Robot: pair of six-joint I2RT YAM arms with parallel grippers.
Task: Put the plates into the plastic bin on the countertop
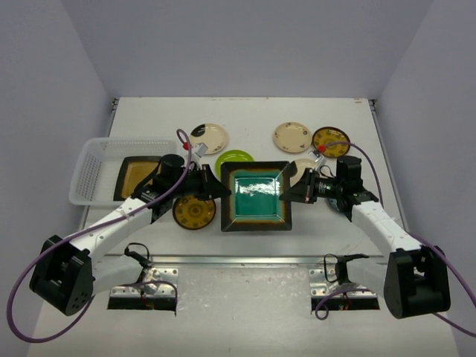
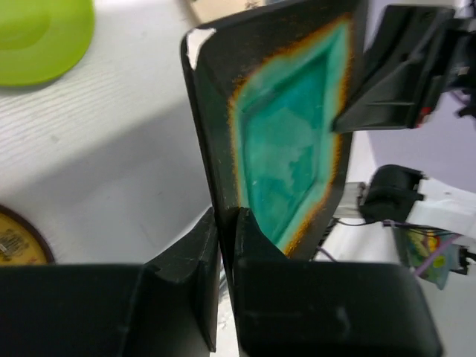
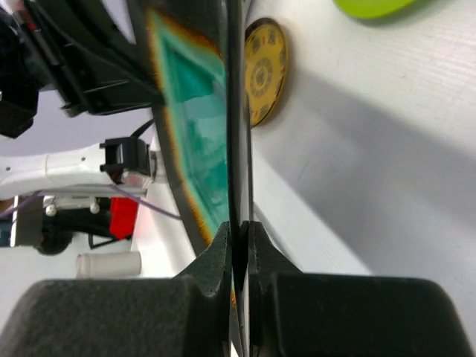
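The teal square plate (image 1: 256, 195) with a dark rim is held tilted between both grippers, and its shadow falls on the countertop (image 1: 245, 115). My left gripper (image 1: 219, 190) is shut on its left edge and my right gripper (image 1: 286, 195) on its right edge. The left wrist view shows the jaws (image 2: 227, 223) pinching the rim of the teal plate (image 2: 286, 141). The right wrist view shows the same grip (image 3: 239, 234) on the plate (image 3: 197, 126). The white mesh bin (image 1: 84, 175) stands at the left with the amber square plate (image 1: 137, 177) in it.
A brown-yellow patterned plate (image 1: 194, 212) lies under the left arm, and a lime-green plate (image 1: 234, 158) lies behind the teal one. A cream plate with a dark patch (image 1: 210, 137), a cream plate (image 1: 292, 137) and another patterned plate (image 1: 330, 140) lie further back. A metal rail (image 1: 245, 260) runs along the front.
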